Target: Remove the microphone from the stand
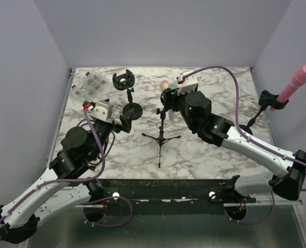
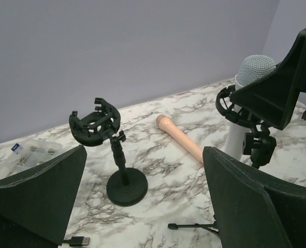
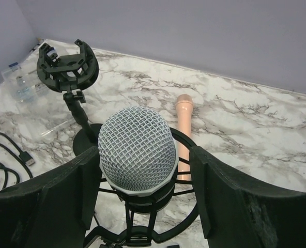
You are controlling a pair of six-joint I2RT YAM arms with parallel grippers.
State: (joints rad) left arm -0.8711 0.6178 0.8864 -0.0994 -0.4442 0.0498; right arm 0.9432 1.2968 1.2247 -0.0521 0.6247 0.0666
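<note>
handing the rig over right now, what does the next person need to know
Left claw: open, empty, facing the empty round-base stand.
Right claw: open, one finger on each side of the mesh-head microphone, not closed on it.
The microphone sits upright in its mount on the tripod stand.
Done: right claw lined up.
Left: close on the microphone and lift it out of the mount.

White microphone [image 3: 137, 150] with silver mesh head sits upright in black tripod stand [image 1: 161, 135].
</note>
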